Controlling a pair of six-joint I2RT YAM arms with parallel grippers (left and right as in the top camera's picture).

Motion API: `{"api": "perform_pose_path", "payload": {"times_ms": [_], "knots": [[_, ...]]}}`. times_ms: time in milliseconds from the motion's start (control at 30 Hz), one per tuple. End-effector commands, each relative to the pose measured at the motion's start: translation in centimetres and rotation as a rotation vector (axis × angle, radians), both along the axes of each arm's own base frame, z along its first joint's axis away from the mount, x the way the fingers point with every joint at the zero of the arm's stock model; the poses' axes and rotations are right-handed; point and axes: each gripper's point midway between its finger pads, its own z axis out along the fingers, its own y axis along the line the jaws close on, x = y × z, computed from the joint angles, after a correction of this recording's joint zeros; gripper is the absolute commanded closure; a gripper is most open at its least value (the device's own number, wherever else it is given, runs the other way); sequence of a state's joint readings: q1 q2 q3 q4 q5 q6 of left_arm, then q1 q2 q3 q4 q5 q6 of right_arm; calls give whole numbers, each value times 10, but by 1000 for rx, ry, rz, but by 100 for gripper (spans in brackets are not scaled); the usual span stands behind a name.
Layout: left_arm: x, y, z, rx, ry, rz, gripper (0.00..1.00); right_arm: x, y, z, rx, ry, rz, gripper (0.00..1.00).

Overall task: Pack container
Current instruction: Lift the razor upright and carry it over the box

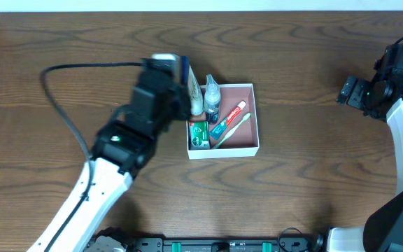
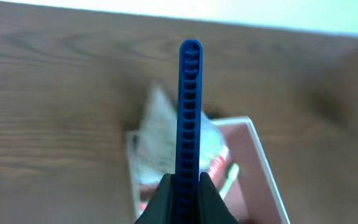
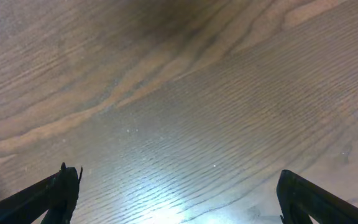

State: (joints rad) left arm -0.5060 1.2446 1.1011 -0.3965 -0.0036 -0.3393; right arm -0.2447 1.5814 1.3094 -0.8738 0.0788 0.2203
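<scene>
While the left gripper (image 2: pixel 189 185) is clenching a ribbed blue plastic strip (image 2: pixel 190 106), right gripper (image 3: pixel 179 186) released, the shallow white-walled square container (image 1: pixel 224 151) is seeming light, rim-graspable.

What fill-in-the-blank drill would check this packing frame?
1. The left gripper is shut on an upright comb whose colour is ____.
2. The right gripper hangs over bare table with its jaws ____.
3. The toothbrush lies ____ the container.
Missing words: blue; open; inside.
</scene>
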Motion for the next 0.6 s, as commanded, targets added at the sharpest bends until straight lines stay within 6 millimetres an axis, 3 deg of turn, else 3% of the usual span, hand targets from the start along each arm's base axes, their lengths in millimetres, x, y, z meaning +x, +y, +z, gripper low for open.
{"api": "perform_pose_path", "payload": {"times_ms": [0, 167, 333, 567], "knots": [[-9, -28, -19, 37, 39, -79, 94, -1, -2, -3, 4, 8, -16, 1], [-20, -71, -40, 58, 64, -184, 94, -1, -2, -3, 4, 8, -16, 1], [-29, -101, -43, 48, 41, -250, 94, -1, -2, -3, 4, 8, -16, 1], [-30, -108, -46, 85, 16, -227, 94, -1, -2, -3, 4, 8, -16, 1]]}}
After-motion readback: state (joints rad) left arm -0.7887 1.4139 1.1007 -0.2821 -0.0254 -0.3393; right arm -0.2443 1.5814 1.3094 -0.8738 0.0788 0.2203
